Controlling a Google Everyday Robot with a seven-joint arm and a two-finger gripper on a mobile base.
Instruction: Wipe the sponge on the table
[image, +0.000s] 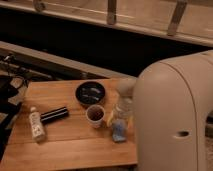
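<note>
Gripper (121, 116) down over the sponge (119, 133), near right part of the table (70, 150).
Sponge lies flat beside the right edge. The arm (172, 110) drops the gripper vertically onto it; its grip cannot be told. Cup (95, 115) stands just left, white bottle (36, 125) and black cylinder (54, 115) further left, dark dish (90, 92) beyond.

no legible text; white bottle (36, 125) label unreadable. claw (120, 120) just above sponge (119, 133).

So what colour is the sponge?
The sponge is blue-grey, clearest in the camera view, just below the gripper.
</note>
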